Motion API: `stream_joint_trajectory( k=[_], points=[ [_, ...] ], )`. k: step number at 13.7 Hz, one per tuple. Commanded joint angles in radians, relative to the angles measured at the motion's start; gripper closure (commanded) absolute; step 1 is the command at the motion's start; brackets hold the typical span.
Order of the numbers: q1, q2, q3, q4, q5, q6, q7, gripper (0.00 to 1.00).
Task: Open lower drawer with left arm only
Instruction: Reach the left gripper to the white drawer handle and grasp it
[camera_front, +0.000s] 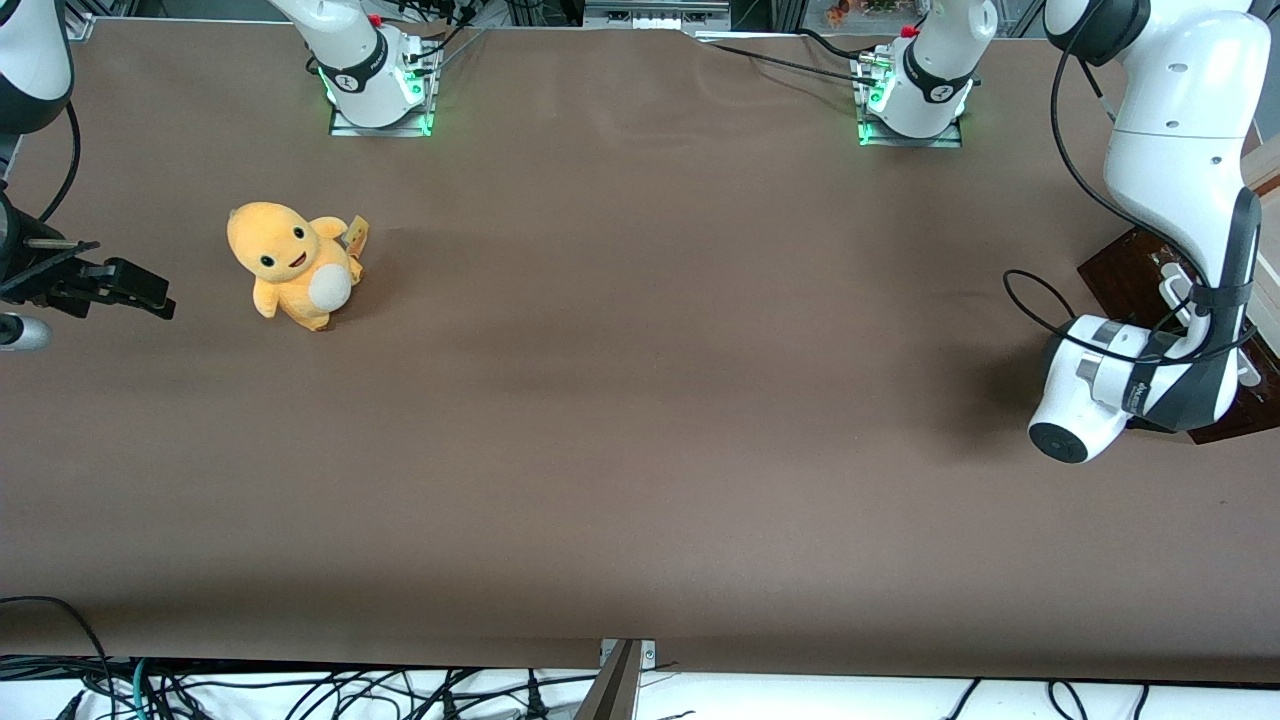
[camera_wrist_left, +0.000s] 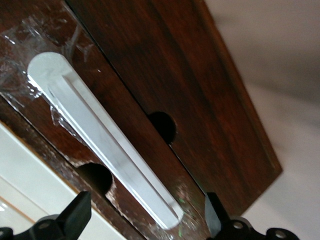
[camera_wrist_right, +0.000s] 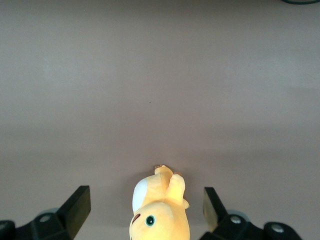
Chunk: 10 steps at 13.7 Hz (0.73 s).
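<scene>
lower drawer (camera_front: 1135, 275) shows in the front view as a glossy dark brown patch at the working arm's end of the brown worktop (camera_front: 640, 400), mostly covered by the left arm (camera_front: 1180, 160), which bends down over it. the hand itself is hidden there by the arm's white wrist. an orange plush toy (camera_front: 293, 265) sits well apart, toward the parked arm's end. arm bases with green lights stand at the worktop's edge farthest from the camera, and cables lie along the nearest edge.

from the left wrist, the lower drawer (camera_wrist_left: 150, 100) fills the picture, its long white bar handle (camera_wrist_left: 100, 145) running slantwise. the hand (camera_wrist_left: 146, 217) is spread, one black finger (camera_wrist_left: 77, 212) on each side of the handle's end, neither touching it. two round holes show in the dark wood, and pale worktop lies beside it.

from the right wrist, the plush toy (camera_wrist_right: 160, 212) lies on bare brown worktop (camera_wrist_right: 160, 75).
</scene>
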Motion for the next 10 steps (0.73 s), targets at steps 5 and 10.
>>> stream_joint_trajectory(
  k=[5, 10],
  points=[
    [0.012, 0.05, 0.004, 0.024, 0.073, -0.018, -0.007, 0.59],
    [0.007, 0.065, 0.01, 0.027, 0.101, -0.02, 0.015, 0.88]
  ],
)
